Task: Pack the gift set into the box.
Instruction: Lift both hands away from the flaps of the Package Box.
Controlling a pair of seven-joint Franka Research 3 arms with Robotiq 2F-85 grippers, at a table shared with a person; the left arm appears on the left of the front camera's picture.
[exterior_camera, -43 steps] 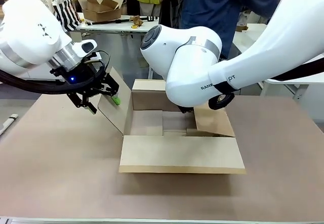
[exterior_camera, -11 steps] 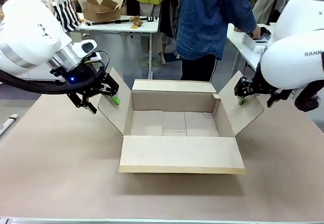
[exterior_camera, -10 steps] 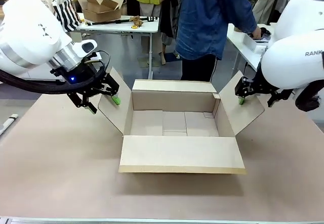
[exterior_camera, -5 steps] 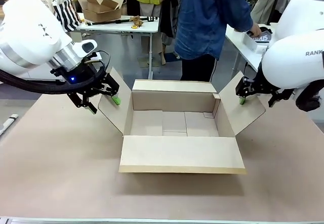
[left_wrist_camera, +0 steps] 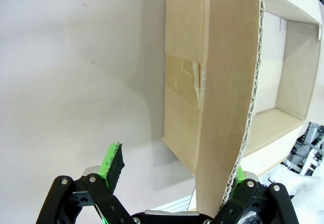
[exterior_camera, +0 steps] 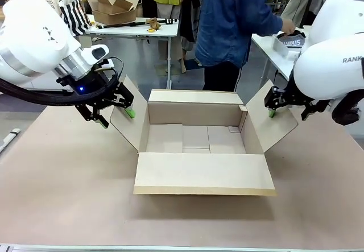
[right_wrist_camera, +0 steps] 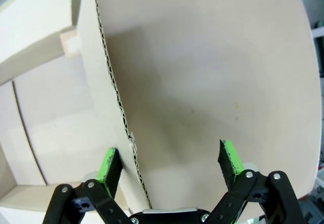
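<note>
The box point(exterior_camera: 196, 141) lies open in the middle of the table, its inside bare and its four flaps spread out. My left gripper point(exterior_camera: 116, 117) is open and straddles the raised left flap point(left_wrist_camera: 223, 82); the flap's edge runs close to one finger point(left_wrist_camera: 238, 176). My right gripper point(exterior_camera: 287, 111) is open too, with the right flap point(right_wrist_camera: 202, 82) between its green pads point(right_wrist_camera: 110, 166). At the side table on the far right, a person in a blue top has a hand on the gift set point(exterior_camera: 291, 41), a grey tray that is partly hidden.
The brown tabletop point(exterior_camera: 68, 189) has free room in front of the box and on both sides. A white side table point(exterior_camera: 273, 50) stands at the back right. Farther back, another table carries a smaller cardboard box point(exterior_camera: 114, 7).
About four seconds ago my right arm hung over the box; it has since drawn back to the right flap. In the last second the person's hand has shifted the tray. The left gripper has stayed put.
</note>
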